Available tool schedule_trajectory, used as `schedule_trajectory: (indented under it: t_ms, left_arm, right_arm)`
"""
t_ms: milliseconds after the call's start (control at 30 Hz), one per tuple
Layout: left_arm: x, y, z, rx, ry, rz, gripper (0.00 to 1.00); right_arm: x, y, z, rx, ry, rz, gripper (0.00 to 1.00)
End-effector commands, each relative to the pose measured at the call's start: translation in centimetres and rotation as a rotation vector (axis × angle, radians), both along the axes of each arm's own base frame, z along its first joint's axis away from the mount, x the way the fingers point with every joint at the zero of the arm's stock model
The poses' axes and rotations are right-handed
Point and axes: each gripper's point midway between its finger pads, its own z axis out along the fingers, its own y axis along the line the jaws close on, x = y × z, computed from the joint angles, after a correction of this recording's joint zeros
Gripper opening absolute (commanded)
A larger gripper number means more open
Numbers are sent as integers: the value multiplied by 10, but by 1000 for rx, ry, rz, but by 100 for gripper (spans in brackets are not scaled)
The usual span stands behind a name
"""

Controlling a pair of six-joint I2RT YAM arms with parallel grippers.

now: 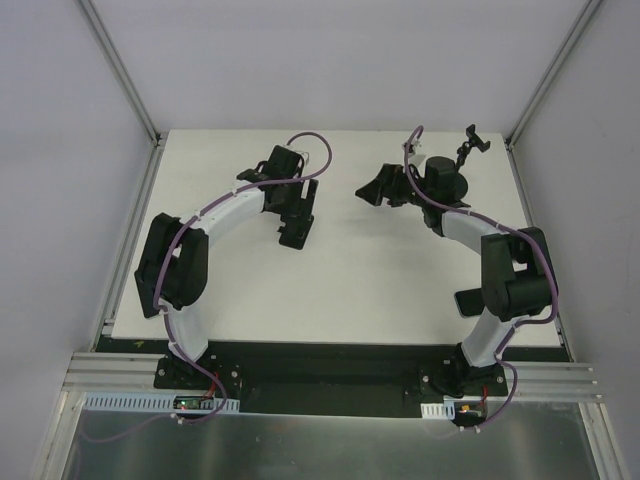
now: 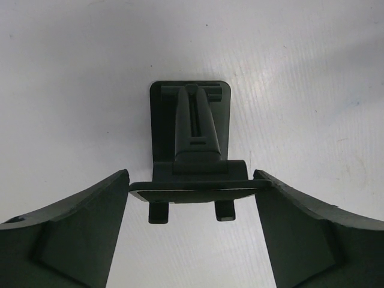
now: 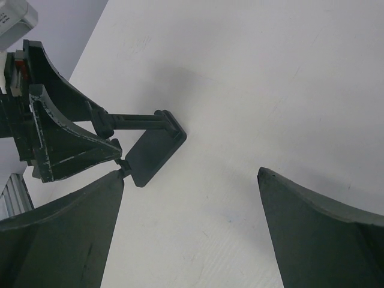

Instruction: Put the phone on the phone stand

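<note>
The phone (image 1: 466,300) lies flat on the table at the right, partly hidden behind my right arm's elbow. Another holder rises at the back right. Its clamp and thin arm show, while its base is hidden behind my right wrist. My left gripper (image 1: 294,230) (image 2: 192,183) is far from the phone. It is set around the small black folding phone stand (image 2: 191,129), with its fingertips against the two ends of that stand's tilted plate. My right gripper (image 1: 383,187) (image 3: 192,174) is open over bare table with nothing between its fingers.
The small folding stand (image 3: 153,150) also shows in the right wrist view, just left of the right fingertips, with the left arm's fingers (image 3: 66,153) on it. Grey walls and metal frame posts close in the white table (image 1: 350,290) at back and sides.
</note>
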Motion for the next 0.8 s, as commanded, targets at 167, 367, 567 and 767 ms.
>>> schedule_trajectory:
  t_ms: [167,367,567,767]
  left_arm:
    - [12,6,13,10,-39,129,37]
    - [33,21,26,58,-116,254,0]
    - [58,57,47,166,-229,480,0]
    - [78,95,57,184,-223,678,0]
  right_arm:
    - [9,-3,34,66,-75,-7,96]
    - [11,-7,34,60,-78,-28,97]
    - [14,-18,31,8,-83,-102,97]
    - [14,-20,28,-2,-69,-106,97]
